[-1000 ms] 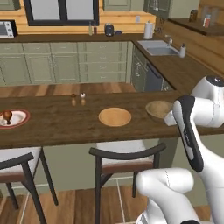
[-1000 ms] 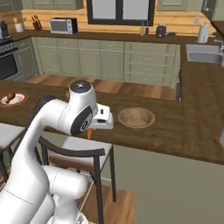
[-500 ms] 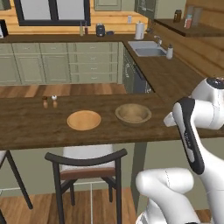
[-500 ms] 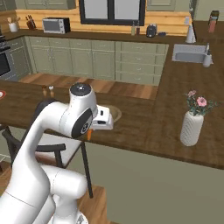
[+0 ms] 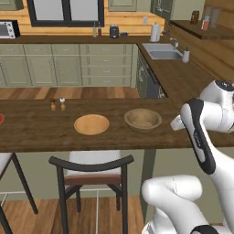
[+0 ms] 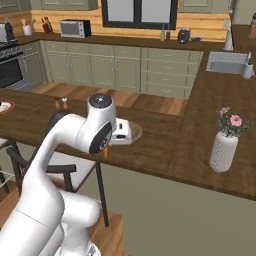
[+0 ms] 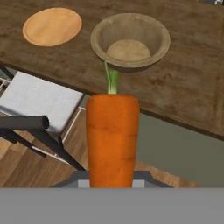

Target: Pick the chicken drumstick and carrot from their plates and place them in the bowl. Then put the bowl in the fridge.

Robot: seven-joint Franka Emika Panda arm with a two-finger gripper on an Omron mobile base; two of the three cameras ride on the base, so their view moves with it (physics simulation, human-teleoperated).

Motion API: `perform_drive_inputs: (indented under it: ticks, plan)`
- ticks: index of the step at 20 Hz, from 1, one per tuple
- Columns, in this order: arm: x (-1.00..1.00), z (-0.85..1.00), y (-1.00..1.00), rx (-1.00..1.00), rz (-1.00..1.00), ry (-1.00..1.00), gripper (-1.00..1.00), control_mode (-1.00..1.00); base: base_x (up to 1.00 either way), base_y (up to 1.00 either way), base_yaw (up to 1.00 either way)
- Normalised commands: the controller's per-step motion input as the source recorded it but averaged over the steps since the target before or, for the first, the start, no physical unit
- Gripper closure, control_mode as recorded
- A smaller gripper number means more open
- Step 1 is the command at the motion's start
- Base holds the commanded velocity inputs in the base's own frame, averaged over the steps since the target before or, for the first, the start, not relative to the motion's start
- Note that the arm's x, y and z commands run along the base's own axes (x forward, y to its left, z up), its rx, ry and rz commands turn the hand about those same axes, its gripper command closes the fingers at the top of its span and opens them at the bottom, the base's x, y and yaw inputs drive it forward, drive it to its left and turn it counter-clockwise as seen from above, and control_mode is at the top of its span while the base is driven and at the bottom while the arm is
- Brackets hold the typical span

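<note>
My gripper [image 7: 112, 180] is shut on the carrot [image 7: 112, 135], which stands upright with its green stalk pointing at the bowl [image 7: 130, 41]. The deep wooden bowl [image 5: 142, 119] rests on the dark counter and its inside shows bare wood. To its left lies the flat tan plate [image 5: 91, 124], bare, also seen as plate [image 7: 52, 26]. My gripper [image 5: 176, 123] hovers just off the counter's near edge, right of the bowl. The red-rimmed plate [image 6: 4, 106] sits far left. The drumstick and the fridge are out of view.
Salt and pepper shakers [image 5: 57, 104] stand behind the tan plate. A dark chair [image 5: 91, 169] with a white seat is tucked under the counter below it. A white flower vase [image 6: 223, 150] stands on the counter's right part. The sink [image 5: 162, 54] is at the back.
The base has driven sideways, so the whole counter slid left in both base views and the red-rimmed plate ended at the left edge. My arm keeps its pose, still gripping the carrot.
</note>
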Motion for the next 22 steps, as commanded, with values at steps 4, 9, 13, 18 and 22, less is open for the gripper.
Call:
perform_drive_inputs:
  ticks: [4, 9, 13, 18, 22]
  plan:
    - [1.00, 0.00, 0.21, 0.00, 0.23, 0.11, 1.00, -1.00, 0.00, 0.00, 0.00]
    - [1.00, -0.02, 0.48, -0.04, 0.07, 0.20, 1.00, -1.00, 0.00, 0.00, 0.00]
    - [1.00, -0.24, 0.26, -0.07, 0.07, 0.15, 1.00, -1.00, 0.00, 0.00, 0.00]
    - [0.93, -0.50, 0.00, -0.02, 0.10, 0.00, 1.00, -1.00, 0.00, 0.00, 0.00]
    - [0.69, -0.66, -0.02, 0.00, 0.09, -0.03, 1.00, -1.00, 0.00, 0.00, 0.00]
